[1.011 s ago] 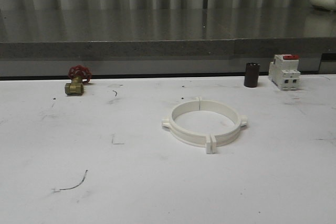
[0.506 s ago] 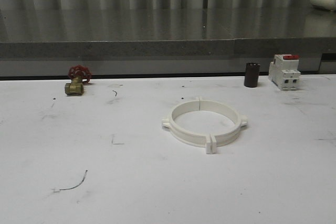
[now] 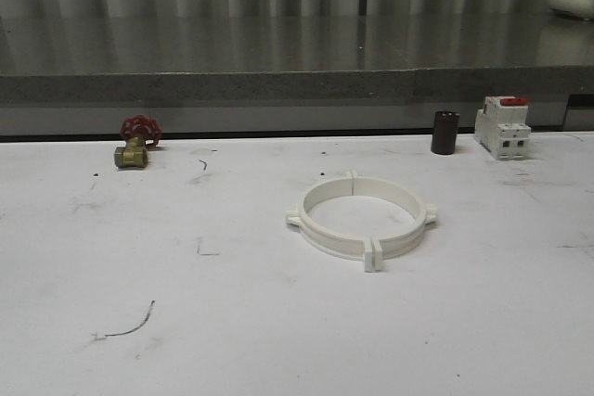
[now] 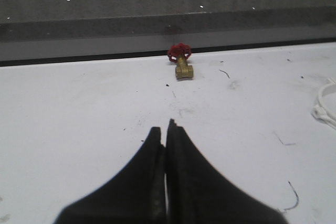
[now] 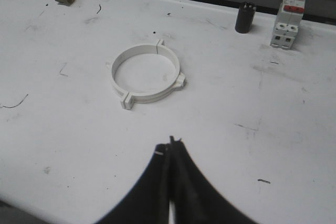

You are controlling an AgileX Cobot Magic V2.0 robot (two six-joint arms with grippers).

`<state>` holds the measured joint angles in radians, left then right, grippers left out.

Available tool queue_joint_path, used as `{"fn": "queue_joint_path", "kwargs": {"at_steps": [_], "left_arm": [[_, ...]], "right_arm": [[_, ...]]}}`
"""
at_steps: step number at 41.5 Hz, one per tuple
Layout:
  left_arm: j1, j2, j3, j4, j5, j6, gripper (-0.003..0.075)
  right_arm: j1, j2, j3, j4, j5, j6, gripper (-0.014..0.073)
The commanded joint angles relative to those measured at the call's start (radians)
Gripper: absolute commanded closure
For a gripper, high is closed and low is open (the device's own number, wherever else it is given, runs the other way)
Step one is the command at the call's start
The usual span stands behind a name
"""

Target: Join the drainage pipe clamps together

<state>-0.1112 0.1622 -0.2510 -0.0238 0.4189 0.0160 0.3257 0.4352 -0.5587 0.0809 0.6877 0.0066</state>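
Clamps: you see the drainage pipe clamps lying flat on the white table, near its middle, the two halves meeting end to end as one closed ring with tabs touching at both seams.
Left gripper: your left gripper hangs over bare table, its black fingers pressed together, holding nothing.
Right gripper: your right gripper has its fingers pressed together too, empty, well apart from the ring.
Far edge, left: a brass valve with a red handwheel.
Far edge, right: a dark cylinder just beside a white breaker with a red top.
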Motion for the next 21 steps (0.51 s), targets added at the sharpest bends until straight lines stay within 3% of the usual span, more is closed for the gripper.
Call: {"fn": "queue_joint_path", "kwargs": {"at_steps": [1, 14, 21], "left_arm": [[0.043, -0.032, 0.047, -0.039, -0.193, -0.005, 0.0741], [0.050, -0.156, 0.264, -0.027, -0.488, -0.005, 0.0741], [0.057, -0.158, 0.278, -0.027, -0.494, -0.005, 0.0741]], "right_arm": [[-0.002, 0.004, -0.024, 0.002, -0.064, -0.007, 0.0711], [-0.002, 0.004, -0.024, 0.002, -0.064, -0.007, 0.0711], [-0.002, 0.004, -0.024, 0.002, -0.064, -0.007, 0.0711]]}}
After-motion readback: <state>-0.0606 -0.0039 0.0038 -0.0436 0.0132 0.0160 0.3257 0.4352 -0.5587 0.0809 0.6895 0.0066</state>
